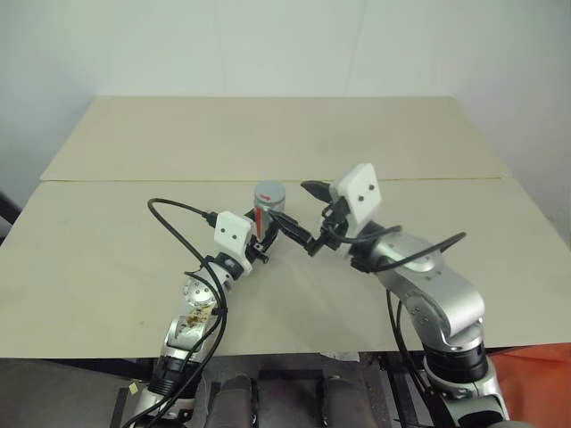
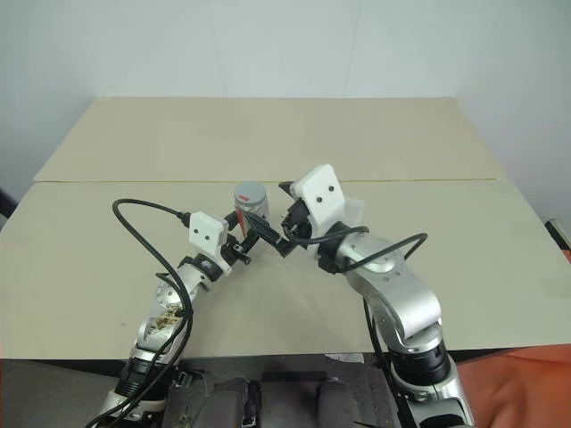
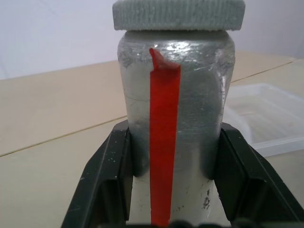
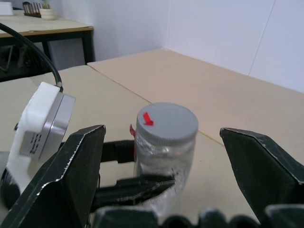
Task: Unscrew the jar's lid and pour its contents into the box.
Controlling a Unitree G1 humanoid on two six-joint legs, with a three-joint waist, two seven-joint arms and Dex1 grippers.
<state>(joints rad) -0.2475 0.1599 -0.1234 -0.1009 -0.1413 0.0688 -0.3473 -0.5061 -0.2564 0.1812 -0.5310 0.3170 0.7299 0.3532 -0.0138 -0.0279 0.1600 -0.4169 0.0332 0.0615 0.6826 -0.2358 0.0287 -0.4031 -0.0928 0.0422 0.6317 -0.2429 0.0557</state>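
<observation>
1. Left pincer (image 1: pixel 265 239) clamps the jar (image 3: pixel 175 118), upright, lid (image 3: pixel 179 14) on.
2. Right pincer (image 4: pixel 161 156), jaws wide, flanks the lid untouched.
3. Box (image 3: pixel 266 114) sits just beyond; bare table (image 1: pixel 134 259) all round.

left claw (image 1: pixel 264 237): clamped on the jar (image 1: pixel 268 206), raised | right claw (image 4: pixel 166 166): spread wide, facing left claw

jar (image 3: pixel 175 123) base cut off below the left gripper's (image 3: pixel 173 190) clamping fingers (image 3: pixel 107 180); contents unseen behind its silvery wall; box (image 3: pixel 266 118) partly hidden beyond the jar, far corner cropped; right gripper's (image 4: pixel 171 190) finger bases cropped at frame edge
</observation>
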